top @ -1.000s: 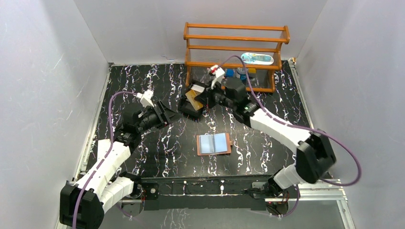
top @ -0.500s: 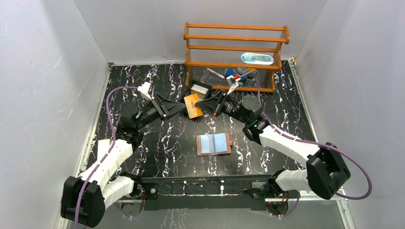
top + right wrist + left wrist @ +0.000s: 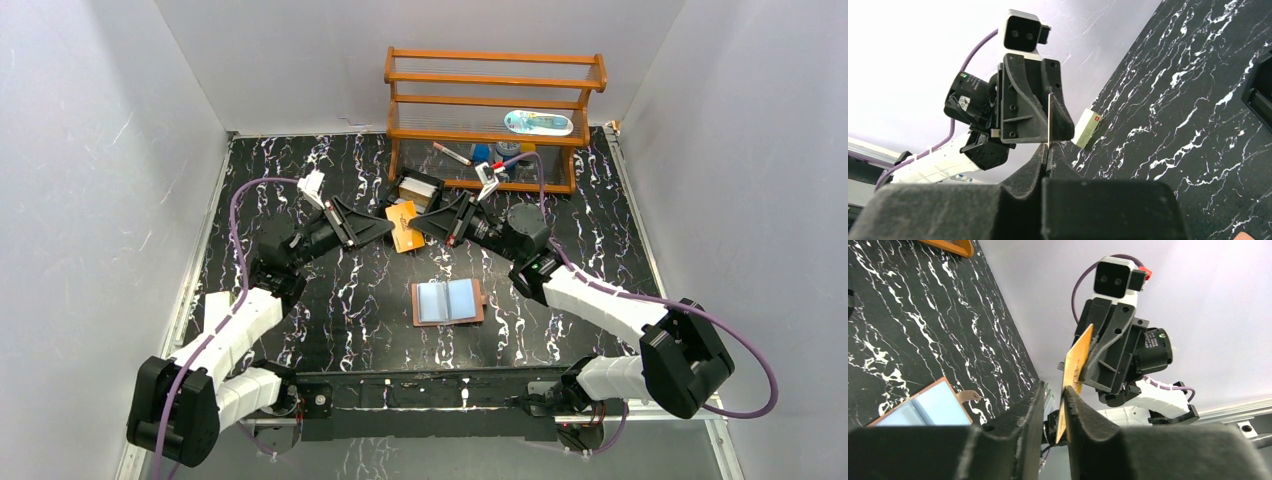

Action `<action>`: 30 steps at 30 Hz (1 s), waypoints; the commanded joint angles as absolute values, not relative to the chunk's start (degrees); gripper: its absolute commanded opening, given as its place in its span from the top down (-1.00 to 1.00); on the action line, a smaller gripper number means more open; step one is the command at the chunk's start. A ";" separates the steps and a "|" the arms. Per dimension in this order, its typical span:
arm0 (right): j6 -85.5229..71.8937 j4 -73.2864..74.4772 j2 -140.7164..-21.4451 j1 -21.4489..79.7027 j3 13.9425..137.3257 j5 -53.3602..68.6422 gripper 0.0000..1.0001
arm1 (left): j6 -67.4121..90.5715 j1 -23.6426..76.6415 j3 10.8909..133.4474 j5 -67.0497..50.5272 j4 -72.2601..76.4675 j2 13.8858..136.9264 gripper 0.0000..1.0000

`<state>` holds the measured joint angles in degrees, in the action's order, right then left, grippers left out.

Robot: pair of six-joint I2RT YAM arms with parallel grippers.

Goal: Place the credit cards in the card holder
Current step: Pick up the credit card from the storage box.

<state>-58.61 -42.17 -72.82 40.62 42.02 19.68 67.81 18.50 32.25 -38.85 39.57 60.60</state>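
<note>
From above, the orange card (image 3: 405, 230) hangs in mid-air, beyond the open card holder (image 3: 448, 301). The left wrist shows the left gripper (image 3: 1053, 390) straddling it, jaws not quite closed, a slit beside one finger; the right wrist shows the right gripper (image 3: 1047, 150) pinching its opposite edge.

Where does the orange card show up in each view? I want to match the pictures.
Top external: the orange card is at centre, just beyond the card holder.
Left wrist: centre, tilted and nearly edge-on; the card holder is at lower left.
Right wrist: centre, seen only as a thin upright edge.
Shared landmark: the black marbled table, visible in all three views.
</note>
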 commanded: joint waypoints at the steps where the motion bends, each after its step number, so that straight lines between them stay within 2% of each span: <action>1: -59.33 -44.41 -71.96 40.94 41.75 20.28 0.99 | 66.99 19.69 33.21 -39.95 43.26 60.50 0.72; 3: -59.32 -43.63 -71.96 40.95 41.56 20.50 0.96 | 66.32 20.17 33.26 -39.91 43.35 60.71 0.95; 4: -59.26 -43.27 -71.96 40.90 41.43 20.62 0.94 | 66.10 20.29 33.24 -39.91 43.40 60.85 1.00; 6: -58.25 -41.49 -71.51 40.89 41.23 20.59 0.86 | 65.72 20.54 33.03 -39.83 43.37 60.97 1.00; 8: -55.88 -35.83 -70.44 40.94 41.97 19.29 0.69 | 65.07 20.57 32.52 -39.75 43.33 61.10 1.00; 10: -51.73 -22.10 -68.95 40.94 45.56 15.79 0.48 | 63.32 20.63 32.20 -39.55 41.48 61.24 1.00; 13: -44.75 -6.92 -67.08 40.86 50.02 10.49 0.32 | 59.63 20.93 31.92 -37.95 34.97 61.35 1.00; 18: -35.47 0.83 -61.22 40.87 47.78 5.48 -0.04 | 55.83 22.49 31.63 -33.19 26.84 63.86 1.00; 21: -31.66 5.34 -59.79 40.76 46.27 2.65 -0.06 | 56.32 24.42 31.07 -31.25 27.94 66.37 1.00; 30: -26.99 10.82 -65.72 40.47 43.18 0.41 0.16 | 57.73 33.74 32.25 -25.05 30.35 77.49 1.00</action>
<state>-30.81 8.16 -63.35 40.84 44.73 2.44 57.47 30.81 31.51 -28.58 28.23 74.41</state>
